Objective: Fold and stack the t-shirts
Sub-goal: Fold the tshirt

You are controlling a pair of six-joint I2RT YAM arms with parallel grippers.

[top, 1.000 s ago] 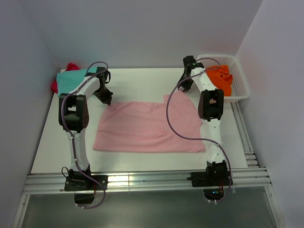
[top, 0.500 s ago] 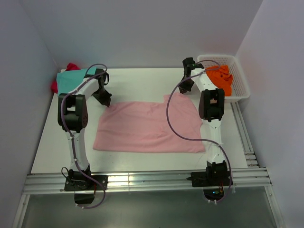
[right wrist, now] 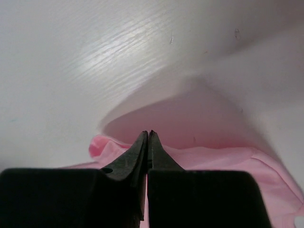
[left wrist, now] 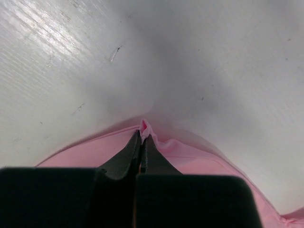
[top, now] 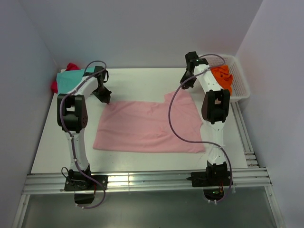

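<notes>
From the top camera I see the pink t-shirt [top: 147, 126] flat at the centre of the table [top: 137, 80], long axis 9 to 3 o'clock, far corners under the left gripper [top: 105, 99] at 10 o'clock and the right gripper [top: 184, 84] at 1 o'clock; which end is the collar I cannot tell. Only my wrist cameras show the grips: left fingers [left wrist: 130, 152] pressed together on a pinch of hem, right fingers [right wrist: 135, 152] closed tip to tip on a raised fold of pink cloth.

A pink t-shirt [top: 147, 126] lies spread flat centrally, a teal shirt [top: 70, 80] overlaps a red shirt [top: 71, 66] far left, an orange shirt [top: 222, 78] sits crumpled far right.
</notes>
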